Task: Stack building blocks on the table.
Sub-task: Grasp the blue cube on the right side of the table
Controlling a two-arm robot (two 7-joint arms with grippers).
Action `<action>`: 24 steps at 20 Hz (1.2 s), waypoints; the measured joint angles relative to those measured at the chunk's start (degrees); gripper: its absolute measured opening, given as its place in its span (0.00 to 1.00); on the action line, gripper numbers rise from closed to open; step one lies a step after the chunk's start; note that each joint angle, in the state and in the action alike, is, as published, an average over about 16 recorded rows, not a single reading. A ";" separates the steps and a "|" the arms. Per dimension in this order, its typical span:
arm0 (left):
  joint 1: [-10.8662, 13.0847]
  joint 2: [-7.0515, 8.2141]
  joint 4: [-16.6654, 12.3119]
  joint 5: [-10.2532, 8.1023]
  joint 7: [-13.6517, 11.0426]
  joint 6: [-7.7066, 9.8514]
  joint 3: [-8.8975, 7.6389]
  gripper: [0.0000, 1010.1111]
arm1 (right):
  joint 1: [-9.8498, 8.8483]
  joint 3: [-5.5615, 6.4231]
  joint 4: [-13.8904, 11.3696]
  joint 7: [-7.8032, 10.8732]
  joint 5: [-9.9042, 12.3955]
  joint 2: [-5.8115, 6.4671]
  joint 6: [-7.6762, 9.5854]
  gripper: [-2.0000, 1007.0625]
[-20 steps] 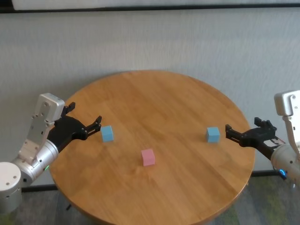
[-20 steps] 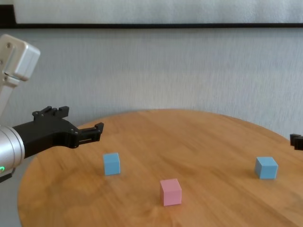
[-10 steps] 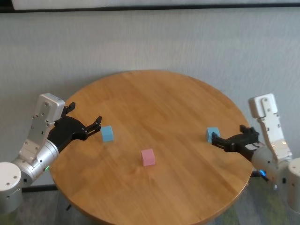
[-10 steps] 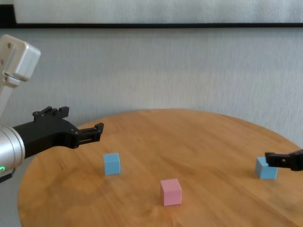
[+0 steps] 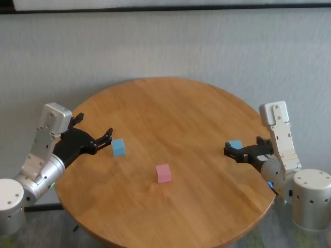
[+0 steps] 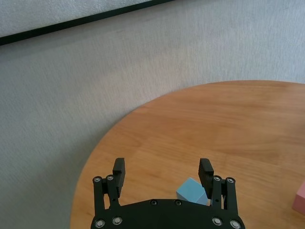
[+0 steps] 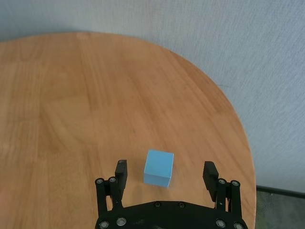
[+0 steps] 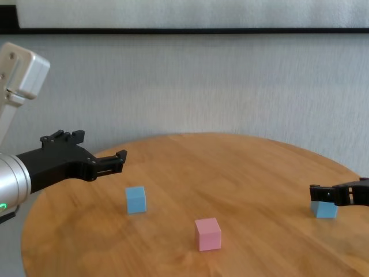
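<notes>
Three small cubes lie apart on the round wooden table. One light blue cube is at the left, a pink cube is near the middle front, and a second light blue cube is at the right. My right gripper is open and low over the table. The right wrist view shows its fingertips on either side of the right blue cube, with gaps on both sides. My left gripper is open and hovers just left of the left blue cube.
A grey wall stands behind the table. The table's edge curves close behind both grippers. The pink cube stands alone with bare wood all around it.
My right arm has swung in from the table's right edge toward the right blue cube, and its open fingers now hover above it. The left arm and all the cubes have not moved.
</notes>
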 joint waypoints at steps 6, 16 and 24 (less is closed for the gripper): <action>-0.02 -0.01 0.02 0.00 0.00 0.00 0.01 0.99 | 1.54 -0.39 2.99 -1.27 -1.87 -2.07 0.54 1.00; -0.04 -0.01 0.04 0.00 -0.01 0.00 0.02 0.99 | 3.62 -0.19 8.29 -1.63 -3.59 -4.65 0.16 1.00; -0.05 -0.01 0.04 0.00 -0.01 0.00 0.02 0.99 | 4.64 0.48 11.00 -1.26 -4.38 -6.13 -0.75 1.00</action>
